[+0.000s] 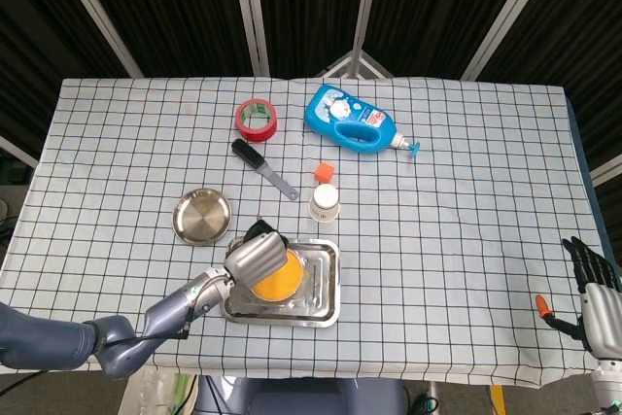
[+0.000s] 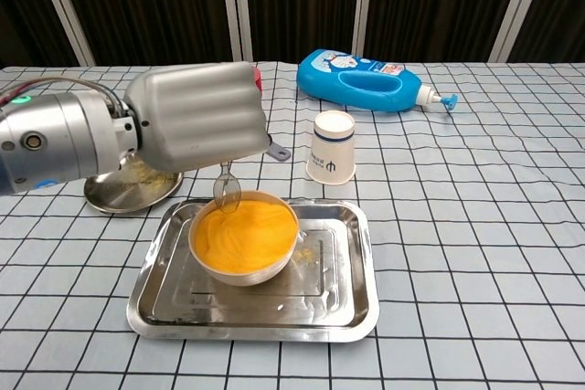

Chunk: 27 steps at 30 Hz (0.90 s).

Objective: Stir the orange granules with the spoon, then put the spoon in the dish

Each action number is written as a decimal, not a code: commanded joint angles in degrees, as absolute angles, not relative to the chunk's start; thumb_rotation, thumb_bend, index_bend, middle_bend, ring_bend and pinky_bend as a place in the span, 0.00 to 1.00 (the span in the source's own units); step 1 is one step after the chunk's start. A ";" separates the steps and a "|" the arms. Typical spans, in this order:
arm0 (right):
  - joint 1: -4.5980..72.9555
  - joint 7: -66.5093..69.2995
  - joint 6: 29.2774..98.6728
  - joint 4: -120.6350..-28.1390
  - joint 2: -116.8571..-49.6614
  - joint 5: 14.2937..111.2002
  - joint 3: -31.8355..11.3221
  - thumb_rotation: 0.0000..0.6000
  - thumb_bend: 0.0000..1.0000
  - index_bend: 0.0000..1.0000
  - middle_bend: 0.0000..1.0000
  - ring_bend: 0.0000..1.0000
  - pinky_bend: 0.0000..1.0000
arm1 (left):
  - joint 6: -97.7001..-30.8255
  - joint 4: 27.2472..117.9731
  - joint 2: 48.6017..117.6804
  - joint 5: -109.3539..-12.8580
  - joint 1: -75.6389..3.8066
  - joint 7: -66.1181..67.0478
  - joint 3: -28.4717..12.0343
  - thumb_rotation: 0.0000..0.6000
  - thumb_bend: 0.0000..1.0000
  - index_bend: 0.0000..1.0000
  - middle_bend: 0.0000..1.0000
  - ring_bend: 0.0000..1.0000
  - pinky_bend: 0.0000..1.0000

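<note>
Left hand point(image 2: 196, 125) fisted around spoon point(image 2: 227, 191), bowl tip lifted at left rim of orange granules point(image 2: 245, 229), centre frame. Best carried level leftward, then lowered gently into dish point(image 2: 128, 187). Right hand point(image 1: 595, 291) idle, empty, fingers apart.

spoon point(image 2: 227, 191): clear, upright over bowl rim | granules point(image 2: 245, 229): heaped | dish point(image 1: 202, 216): steel
</note>
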<state>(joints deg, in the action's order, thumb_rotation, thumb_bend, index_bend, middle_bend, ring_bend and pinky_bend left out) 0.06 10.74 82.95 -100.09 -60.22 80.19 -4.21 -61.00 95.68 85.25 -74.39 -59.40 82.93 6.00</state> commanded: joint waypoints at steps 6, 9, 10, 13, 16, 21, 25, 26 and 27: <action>0.03 11.26 82.91 -99.96 -60.10 80.06 -4.31 1.00 0.39 0.00 0.00 0.00 0.00 | -59.24 92.85 88.33 -74.57 -58.98 83.53 5.23 1.00 0.63 0.81 1.00 1.00 1.00; 0.02 11.26 82.90 -99.97 -60.07 80.10 -4.29 1.00 0.39 0.00 0.00 0.00 0.00 | -58.83 92.80 89.09 -74.72 -58.92 83.71 4.87 1.00 0.62 0.81 1.00 1.00 1.00; 0.02 11.25 82.92 -99.96 -60.08 80.11 -4.30 1.00 0.39 0.00 0.00 0.00 0.00 | -58.70 92.83 89.34 -74.78 -58.90 83.75 4.78 1.00 0.62 0.81 1.00 1.00 1.00; -0.01 11.21 83.00 -100.00 -60.08 80.19 -4.27 1.00 0.39 0.00 0.00 0.00 0.00 | -58.37 93.10 90.04 -75.00 -58.71 83.78 4.68 1.00 0.62 0.81 1.00 1.00 1.00; -0.05 11.21 83.03 -100.02 -60.07 80.20 -4.25 1.00 0.39 0.00 0.00 0.00 0.00 | -58.35 93.40 90.59 -75.20 -58.45 83.74 4.60 1.00 0.63 0.81 1.00 1.00 1.00; -0.06 11.15 83.08 -99.98 -60.10 80.20 -4.28 1.00 0.39 0.00 0.00 0.00 0.00 | -58.93 94.12 91.20 -75.74 -57.87 83.20 3.99 1.00 0.63 0.81 1.00 1.00 1.00; -0.03 11.08 83.00 -99.97 -60.13 80.14 -4.29 1.00 0.39 0.00 0.00 0.00 0.00 | -59.49 94.87 91.32 -76.45 -57.43 82.51 3.43 1.00 0.62 0.81 1.00 1.00 1.00; -0.03 11.04 83.02 -99.97 -60.13 80.16 -4.28 1.00 0.39 0.00 0.00 0.00 0.00 | -59.58 94.99 91.32 -76.64 -57.35 82.35 3.30 1.00 0.62 0.81 1.00 1.00 1.00; -0.05 11.02 83.04 -99.96 -60.13 80.17 -4.28 1.00 0.39 0.00 0.00 0.00 0.00 | -59.66 95.12 91.34 -76.70 -57.22 82.19 3.18 1.00 0.63 0.81 1.00 1.00 1.00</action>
